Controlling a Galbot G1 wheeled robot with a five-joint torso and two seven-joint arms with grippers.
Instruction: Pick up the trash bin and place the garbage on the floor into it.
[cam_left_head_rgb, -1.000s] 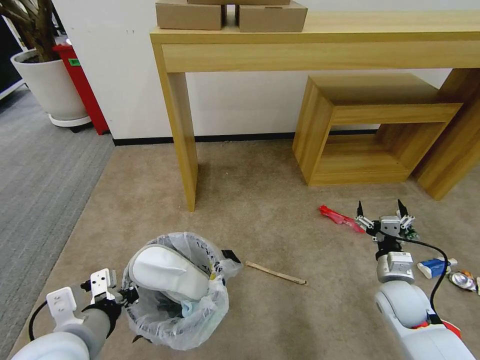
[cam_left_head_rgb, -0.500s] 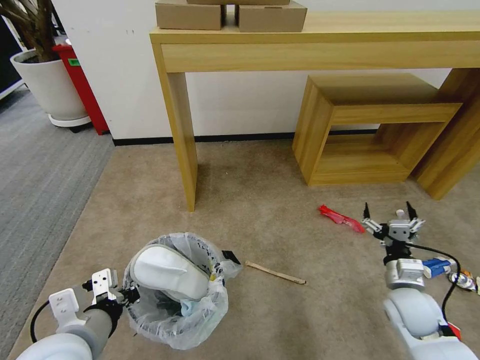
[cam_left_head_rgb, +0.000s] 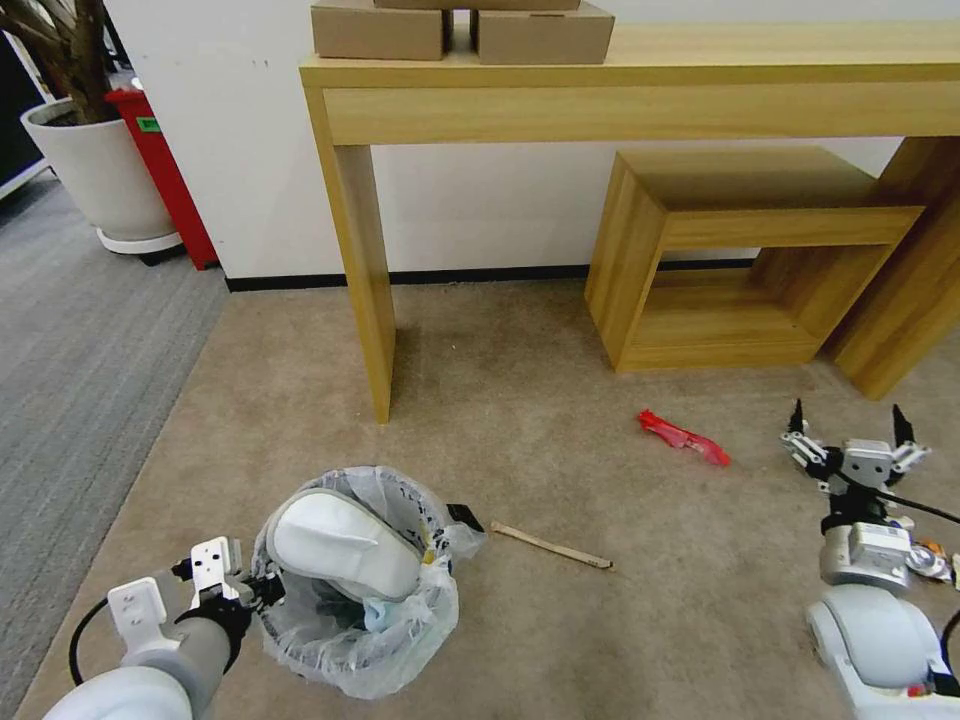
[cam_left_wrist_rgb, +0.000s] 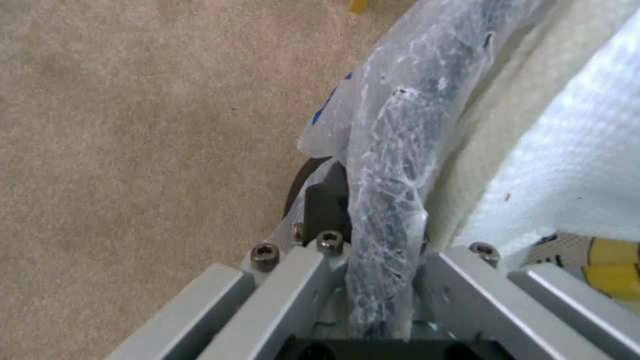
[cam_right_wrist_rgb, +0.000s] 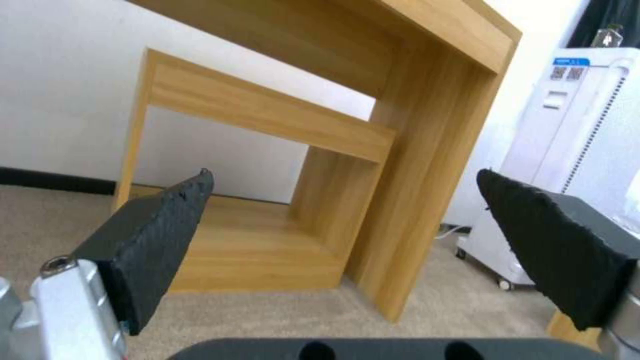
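The trash bin (cam_left_head_rgb: 360, 640), lined with a crinkled clear bag, stands on the carpet at the lower left with a white slipper (cam_left_head_rgb: 340, 545) lying in it. My left gripper (cam_left_head_rgb: 255, 590) is shut on its bagged rim (cam_left_wrist_rgb: 400, 150), which runs between the fingers (cam_left_wrist_rgb: 453, 280). Garbage on the floor includes a red wrapper (cam_left_head_rgb: 685, 438), a wooden stick (cam_left_head_rgb: 550, 546) and a crushed can (cam_left_head_rgb: 935, 560) beside my right arm. Right of the wrapper, my right gripper (cam_left_head_rgb: 848, 420) hangs open and holds nothing, its black pads (cam_right_wrist_rgb: 153, 235) wide apart.
A tall wooden console table (cam_left_head_rgb: 365, 260) stands against the wall with cardboard boxes (cam_left_head_rgb: 460, 30) on top. A low wooden shelf unit (cam_left_head_rgb: 740, 260) sits under it at the right. A white planter (cam_left_head_rgb: 100, 170) is far left. A white appliance (cam_right_wrist_rgb: 573, 125) stands beyond the table end.
My right arm has swung to the right, away from the red wrapper, still open, and now covers the blue packet. The left gripper and bin have barely moved.
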